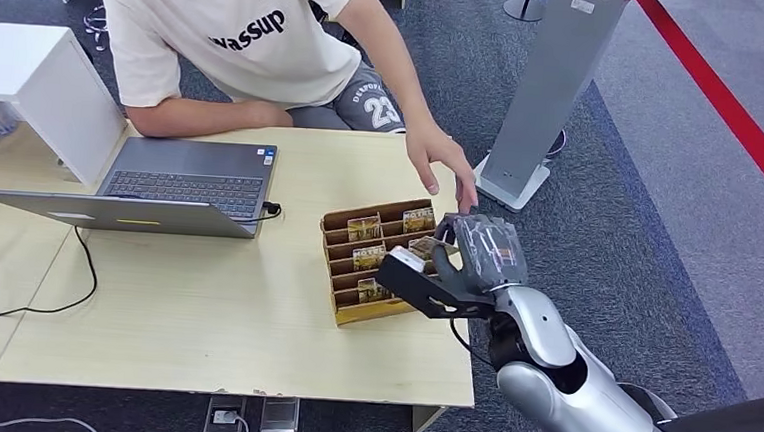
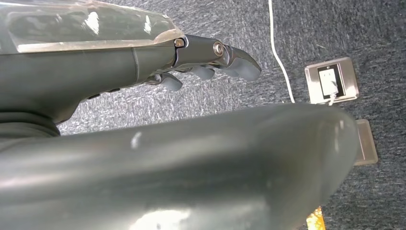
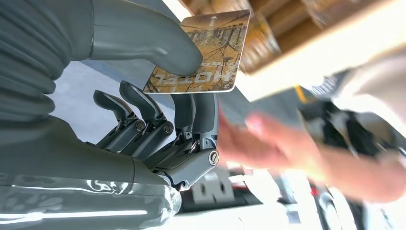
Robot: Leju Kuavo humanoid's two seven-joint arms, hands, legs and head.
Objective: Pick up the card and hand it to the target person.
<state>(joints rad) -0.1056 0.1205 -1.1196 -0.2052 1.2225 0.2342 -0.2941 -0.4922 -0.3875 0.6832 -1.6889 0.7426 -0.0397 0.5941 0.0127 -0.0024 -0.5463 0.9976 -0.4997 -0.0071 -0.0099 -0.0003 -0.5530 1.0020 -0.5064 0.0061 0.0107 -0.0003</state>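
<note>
At the left we see an open laptop [image 1: 184,189] on the pale wooden table [image 1: 202,315], with bare tabletop between it and the slotted cardboard card rack [image 1: 380,261] near the table's right edge. Our left hand [image 2: 210,60] hangs over grey carpet, fingers stretched out, holding nothing. Over the rack's right end, our right hand [image 1: 471,257] pinches a glossy, round-cornered card [image 3: 201,52] between thick thumb and dark fingers. The seated person's hand [image 1: 442,160] reaches in just beside it
</note>
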